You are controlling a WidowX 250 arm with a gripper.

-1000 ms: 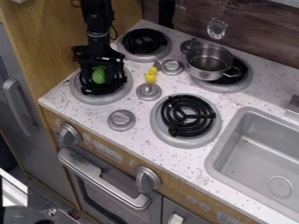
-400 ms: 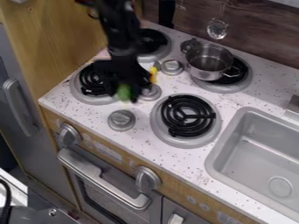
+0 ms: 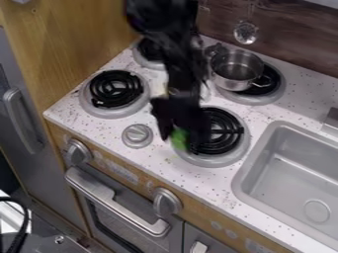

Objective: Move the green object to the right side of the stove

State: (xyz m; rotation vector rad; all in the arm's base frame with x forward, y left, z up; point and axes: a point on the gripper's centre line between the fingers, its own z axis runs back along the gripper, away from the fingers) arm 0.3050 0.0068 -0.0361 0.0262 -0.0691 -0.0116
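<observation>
The black gripper (image 3: 180, 134) hangs over the left edge of the front right burner (image 3: 228, 129), shut on the green object (image 3: 179, 140). That object is small and rounded, held at the gripper's lower end, in front of the burner's left rim. Part of the burner's black coil is hidden behind the gripper and arm. The stove top (image 3: 148, 160) is white with dark speckles.
A metal pot (image 3: 236, 69) stands on the back right burner. The front left burner (image 3: 115, 90) holds nothing. A silver knob (image 3: 137, 136) sticks up left of the gripper. The grey sink (image 3: 297, 173) lies at the right.
From the front left burner, the gripper has moved right and toward the front right burner, carrying the green object along. The front left burner's coil is now uncovered.
</observation>
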